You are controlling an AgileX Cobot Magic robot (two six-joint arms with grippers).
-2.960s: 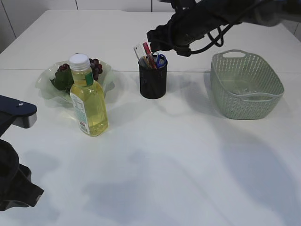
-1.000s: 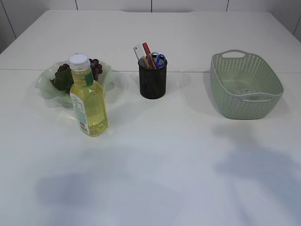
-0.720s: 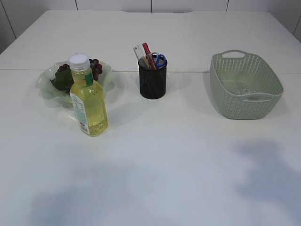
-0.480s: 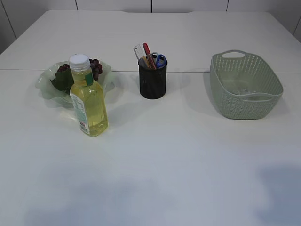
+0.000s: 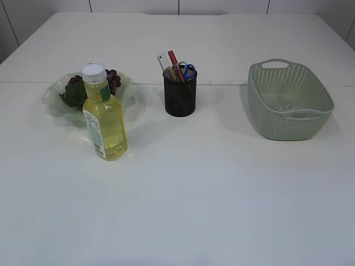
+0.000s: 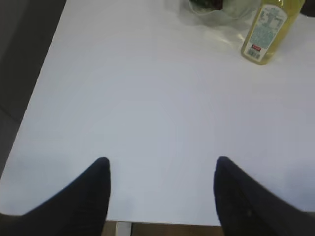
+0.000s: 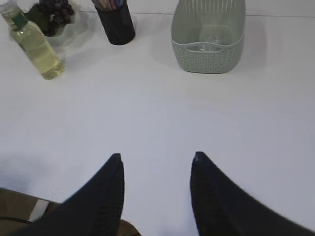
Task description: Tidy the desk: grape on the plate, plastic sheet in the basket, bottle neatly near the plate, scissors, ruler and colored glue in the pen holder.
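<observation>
Dark grapes (image 5: 111,79) lie on the pale green wavy plate (image 5: 54,101) at the left. A bottle (image 5: 104,113) of yellow liquid with a white cap stands upright just in front of the plate. The black mesh pen holder (image 5: 179,92) holds blue-handled scissors (image 5: 189,70), a ruler (image 5: 164,60) and a red glue stick (image 5: 174,60). A clear plastic sheet (image 5: 286,103) lies inside the green basket (image 5: 290,100). Neither arm appears in the exterior view. My left gripper (image 6: 161,161) hangs open over the table's near edge. My right gripper (image 7: 156,156) is open too, with nothing between its fingers.
The table's front edge (image 6: 162,223) shows under both grippers, with floor below it. The bottle (image 7: 32,44), pen holder (image 7: 115,22) and basket (image 7: 208,35) stand far ahead of the right gripper.
The right arm that hovered over the pen holder has drawn back out of the exterior view, and the left arm has left it too. Their shadows have slid off the tabletop.
</observation>
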